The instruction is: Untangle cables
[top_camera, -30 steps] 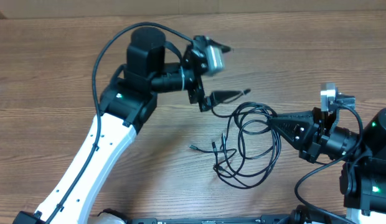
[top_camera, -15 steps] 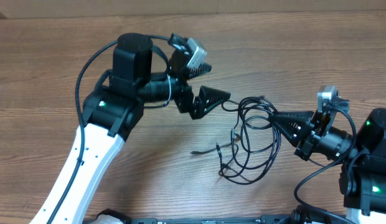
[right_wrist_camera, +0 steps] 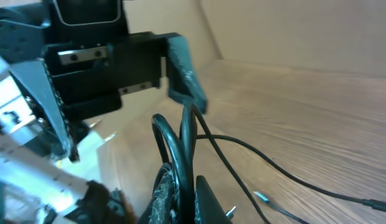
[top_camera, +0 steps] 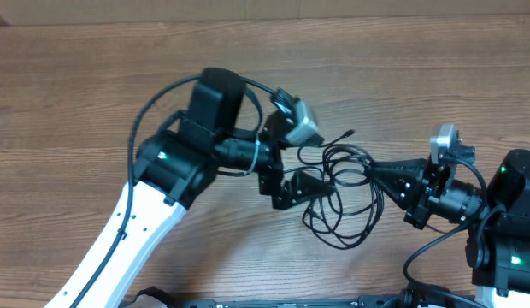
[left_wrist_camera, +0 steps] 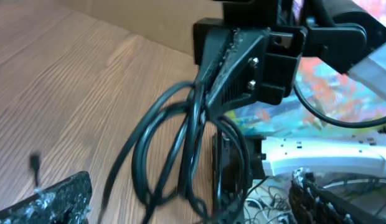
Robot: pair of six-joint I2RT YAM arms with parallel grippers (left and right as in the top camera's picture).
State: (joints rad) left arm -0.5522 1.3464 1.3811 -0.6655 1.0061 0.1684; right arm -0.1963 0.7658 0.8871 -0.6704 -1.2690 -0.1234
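The cables (top_camera: 342,205) are a knot of thin black loops held in the air above the wooden table, between the two arms. My right gripper (top_camera: 373,168) comes in from the right and is shut on several strands at the knot's right side. In the right wrist view the strands (right_wrist_camera: 183,143) run up from between its fingertips (right_wrist_camera: 205,202). My left gripper (top_camera: 312,164) is open at the knot's left side, its lower finger (top_camera: 301,185) over the loops. In the left wrist view the loops (left_wrist_camera: 193,137) hang between its wide-apart fingers (left_wrist_camera: 56,202), touching neither.
One loose cable end with a plug (top_camera: 348,133) points away toward the far side of the table. Another small plug (right_wrist_camera: 261,198) hangs in the air near my right fingers. The left arm's white link (top_camera: 137,231) crosses the near left of the table.
My left gripper has swung toward the near side of the table, from above the knot's far left edge to straddle the loops. The knot has shifted slightly. The right gripper keeps its hold.
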